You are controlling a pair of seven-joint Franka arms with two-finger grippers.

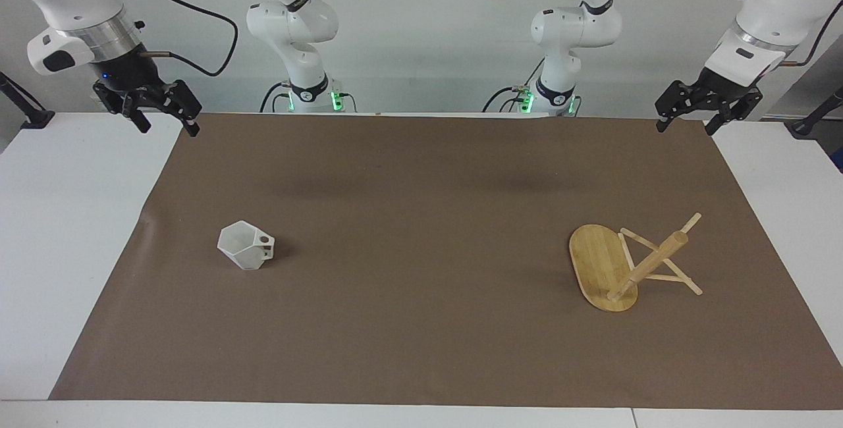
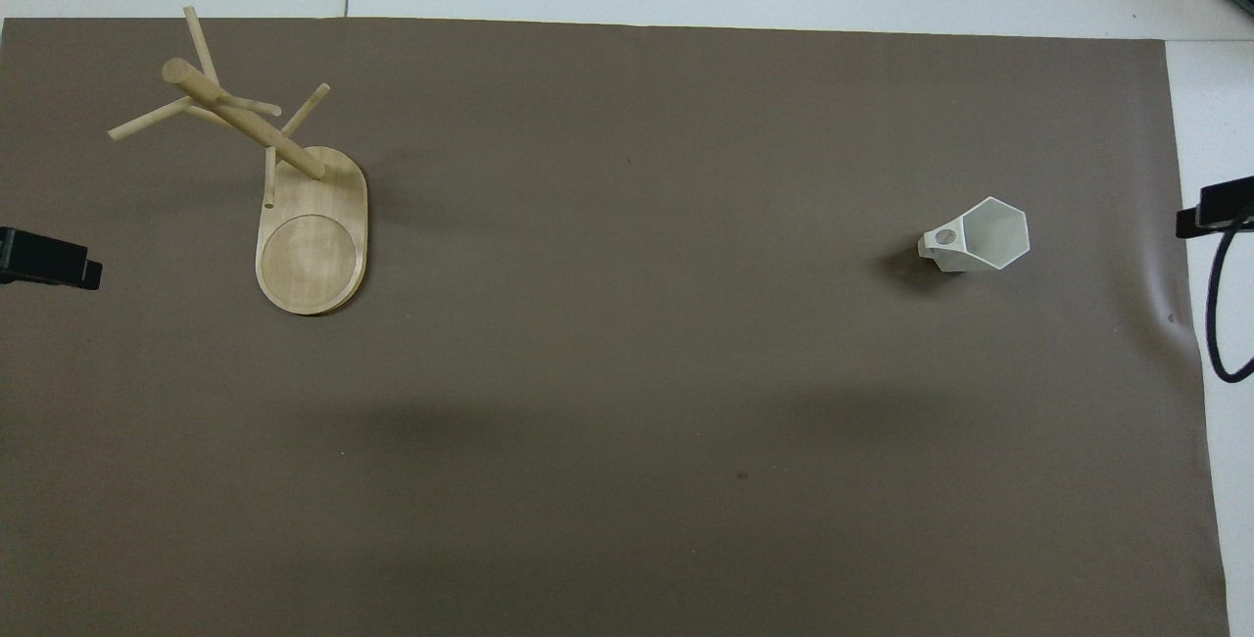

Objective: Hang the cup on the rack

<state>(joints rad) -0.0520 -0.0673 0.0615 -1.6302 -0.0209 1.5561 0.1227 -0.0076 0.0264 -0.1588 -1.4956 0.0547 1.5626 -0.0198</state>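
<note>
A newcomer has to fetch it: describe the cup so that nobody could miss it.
Start from the brown mat that covers most of the table. On it, toward the right arm's end, the cup stands upright and alone, well apart from the rack. It is small, white and faceted, with a hexagonal rim and a blocky handle pierced by a round hole.
</note>
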